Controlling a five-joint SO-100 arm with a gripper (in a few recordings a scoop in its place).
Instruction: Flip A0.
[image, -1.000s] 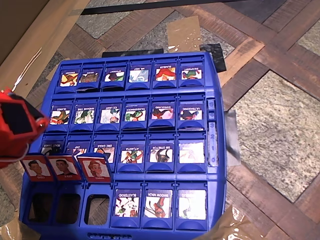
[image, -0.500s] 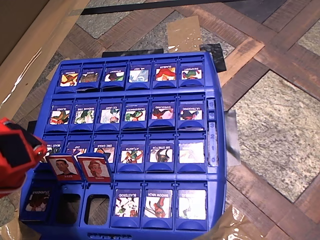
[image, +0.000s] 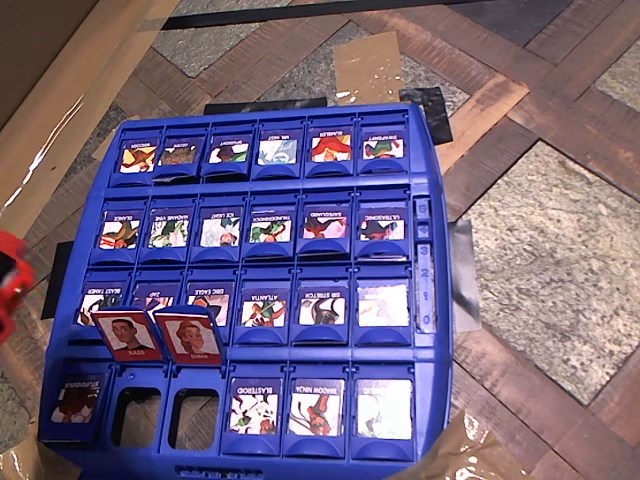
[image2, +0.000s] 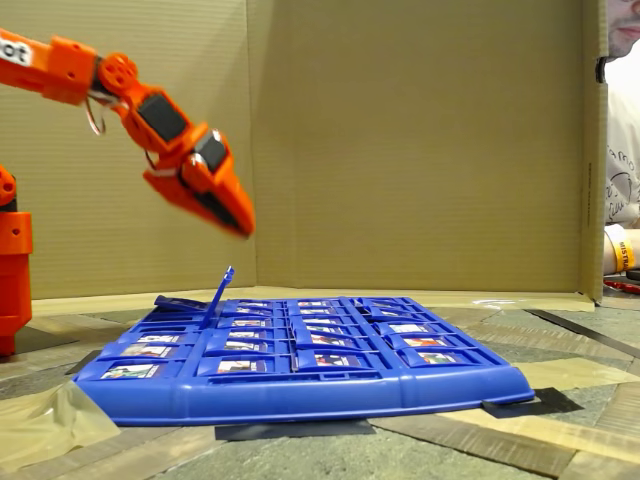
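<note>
Cardboard walls back the scene; patchwork wood-and-stone tabletop (image: 560, 240) below, with tape patches.

Item 1, tool (image2: 235, 222): orange, raised well above the board in the fixed view, pointing down toward 4 o'clock. I see it holding nothing and touching nothing. Its tip is blurred, so I cannot tell how far the jaws stand apart. In the overhead view only a red sliver sits at the 9 o'clock edge.

Item 2, blue game board (image: 440, 330): four rows of six wells, nearly all holding flat blue-framed cartoon tiles.

Item 3, STUPENDOUS tile (image: 77, 398): lying slightly tilted, blue face up, in the bottom-row well at the board's 8 o'clock corner.

Item 4, two red-framed portrait tiles (image: 160, 336): standing up just beyond the next two bottom-row wells, which are open and dark beneath them.

Change since a second ago: I counted three red portraits standing then; the outermost now lies face-changed in its well, and the arm has pulled back off the board toward 9 o'clock.
</note>
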